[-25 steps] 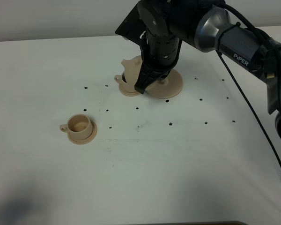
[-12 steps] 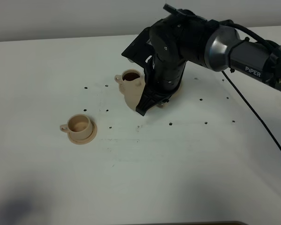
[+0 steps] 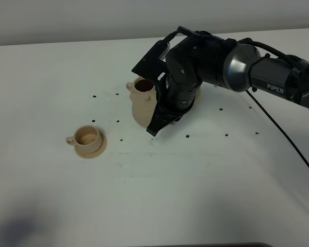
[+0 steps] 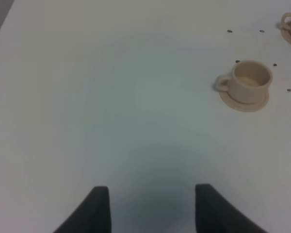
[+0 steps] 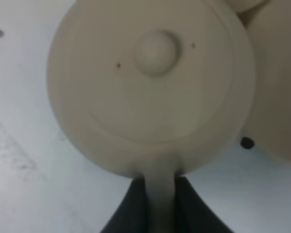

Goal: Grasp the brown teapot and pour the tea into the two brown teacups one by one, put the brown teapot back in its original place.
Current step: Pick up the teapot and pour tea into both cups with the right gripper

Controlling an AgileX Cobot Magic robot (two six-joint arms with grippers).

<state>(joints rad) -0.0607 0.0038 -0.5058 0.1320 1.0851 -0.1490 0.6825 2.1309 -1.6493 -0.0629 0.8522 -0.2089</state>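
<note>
My right gripper (image 3: 155, 121) is shut on the loop handle of the brown teapot (image 3: 142, 110) and holds it just in front of the far teacup (image 3: 143, 84), which has dark tea in it. In the right wrist view the teapot's knobbed lid (image 5: 156, 48) fills the frame, with the handle pinched between the fingers (image 5: 131, 208). The near teacup (image 3: 86, 137) stands on its small saucer at the left and also shows in the left wrist view (image 4: 251, 80). The wide saucer (image 5: 277, 97) lies beside the teapot, mostly hidden by my arm from above. My left gripper (image 4: 150, 208) is open and empty.
The white table (image 3: 206, 185) has a grid of small dark holes around the cups. A black cable (image 3: 283, 139) runs from the right arm across the table's right side. The left arm is out of the exterior high view.
The right gripper carried the teapot from above the far teacup toward the front, off the wide saucer's side. Dark tea now shows in the far cup.
</note>
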